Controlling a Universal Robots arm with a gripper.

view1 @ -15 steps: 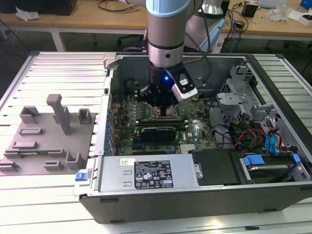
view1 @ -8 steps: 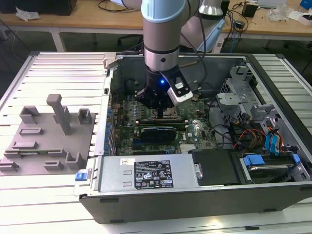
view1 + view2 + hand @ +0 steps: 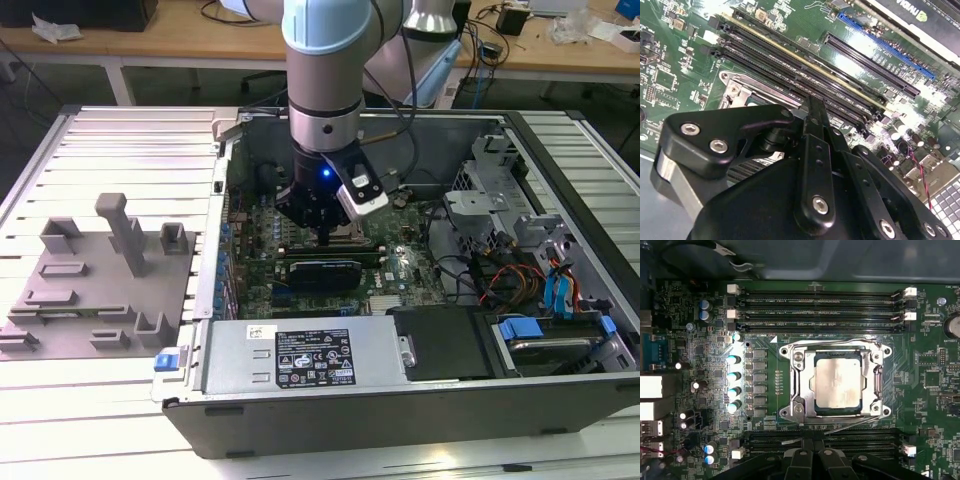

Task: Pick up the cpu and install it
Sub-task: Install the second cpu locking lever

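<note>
Green motherboard (image 3: 700, 340) memory slots (image 3: 820, 302) flank the socketed cpu (image 3: 838, 383) beneath the pincer (image 3: 812, 455).

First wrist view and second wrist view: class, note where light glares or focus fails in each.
First wrist view: glare whitens the capacitors beside the socket, and the cpu top shines. Second wrist view: the gripper body looms soft, with glare on the board.

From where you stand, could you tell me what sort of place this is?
Probably a robotics lab or test bench for computer assembly: an open computer case lies on a slatted metal table, a grey fixture plate sits beside it, and cluttered wooden workbenches stand behind.
</note>
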